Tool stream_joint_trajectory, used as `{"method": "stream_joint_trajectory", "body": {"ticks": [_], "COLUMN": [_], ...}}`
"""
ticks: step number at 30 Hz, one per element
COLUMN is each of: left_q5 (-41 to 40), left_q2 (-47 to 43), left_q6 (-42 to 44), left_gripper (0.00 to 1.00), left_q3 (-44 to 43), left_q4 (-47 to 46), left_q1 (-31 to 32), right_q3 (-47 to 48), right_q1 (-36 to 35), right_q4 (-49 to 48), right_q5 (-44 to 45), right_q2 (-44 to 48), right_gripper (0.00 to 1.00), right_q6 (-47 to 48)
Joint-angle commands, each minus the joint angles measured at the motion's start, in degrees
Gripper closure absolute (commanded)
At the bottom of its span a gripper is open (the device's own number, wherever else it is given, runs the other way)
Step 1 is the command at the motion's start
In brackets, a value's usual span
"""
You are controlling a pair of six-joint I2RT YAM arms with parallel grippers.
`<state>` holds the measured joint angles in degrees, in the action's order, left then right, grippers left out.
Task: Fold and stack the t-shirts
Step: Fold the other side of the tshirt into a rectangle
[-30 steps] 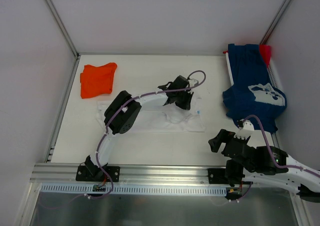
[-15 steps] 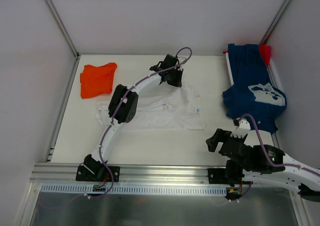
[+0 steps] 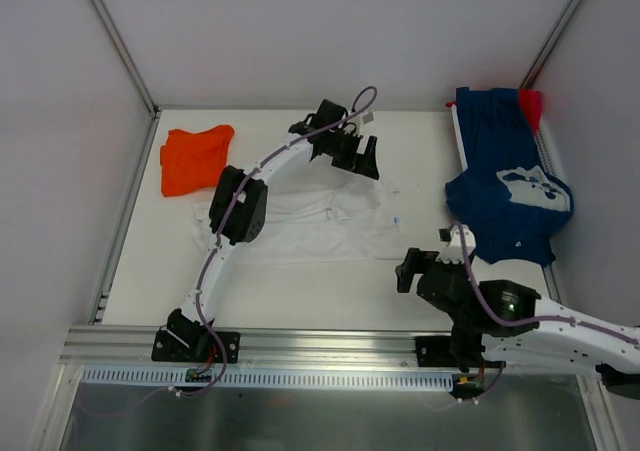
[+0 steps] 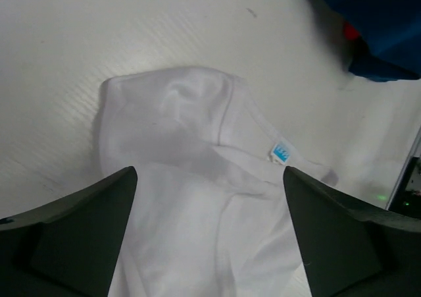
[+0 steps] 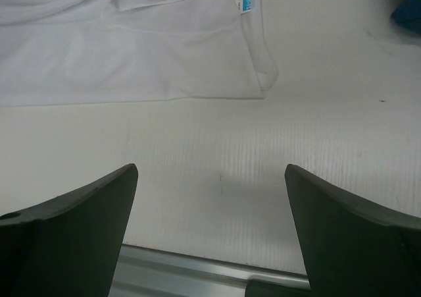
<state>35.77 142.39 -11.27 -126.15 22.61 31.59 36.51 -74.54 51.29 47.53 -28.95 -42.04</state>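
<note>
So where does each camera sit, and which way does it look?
Top: above and behind, looking down on the table; left arm and right arm show.
Left wrist: on that arm, looking down at the white t-shirt; open left gripper shows.
Right wrist: likewise, facing the shirt's near edge; open right gripper shows.
Shared: both wrists see the blue label.

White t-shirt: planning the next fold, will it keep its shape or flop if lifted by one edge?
Probably floppy: the white t-shirt lies in soft wrinkles and overlapping folds. Likely light, as the cloth looks thin. Pushed, it would probably bunch up.
</note>
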Motion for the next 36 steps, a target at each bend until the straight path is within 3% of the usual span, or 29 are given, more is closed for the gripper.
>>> {"method": "stream_joint_trajectory", "body": {"ticks": [1,5,8,14,18,26,32,34,36], "left_q5": [3.2,6.2,2.3,-10.9,-13.7,-15.5,-16.1,-15.5,-15.7], "left_q2": [-12.5,-15.3,-18.8,-31.8,-40.8,-57.9,-65.8,-68.6,-71.4], "left_q6": [0.5,-2.9,-5.2,-1.7,-3.5,-6.9,-9.7,-11.2,-11.6], "left_gripper": [0.01,0.01,0.01,0.01,0.01,0.01,0.01,0.01,0.01], "left_q3": [-1.8,-4.5,-2.2,13.5,26.3,55.1,66.1,68.7,72.4], "left_q4": [-1.5,-1.6,-1.6,-1.8,-4.5,-14.7,-18.5,-19.8,-22.0], "left_q1": [-0.4,-4.3,-7.5,-8.9,-9.0,-8.8,-8.7,-8.7,-8.5], "right_q3": [4.0,3.9,4.7,7.4,11.3,18.0,22.4,23.0,23.1], "right_q1": [4.6,19.9,29.2,41.5,44.7,48.8,49.4,49.7,50.1], "right_q4": [-10.5,-26.5,-33.4,-47.3,-50.8,-57.8,-58.4,-59.0,-59.5], "right_q5": [-1.2,-22.9,-29.2,-44.5,-49.8,-51.4,-51.2,-51.7,-52.5], "right_q2": [-8.1,-17.7,-23.2,-39.6,-50.1,-64.7,-69.4,-70.5,-71.0], "right_gripper": [0.01,0.0,0.01,0.01,0.0,0.01,0.05,0.08,0.25], "right_q6": [9.9,18.7,22.9,26.9,29.5,32.3,33.6,33.3,33.2]}}
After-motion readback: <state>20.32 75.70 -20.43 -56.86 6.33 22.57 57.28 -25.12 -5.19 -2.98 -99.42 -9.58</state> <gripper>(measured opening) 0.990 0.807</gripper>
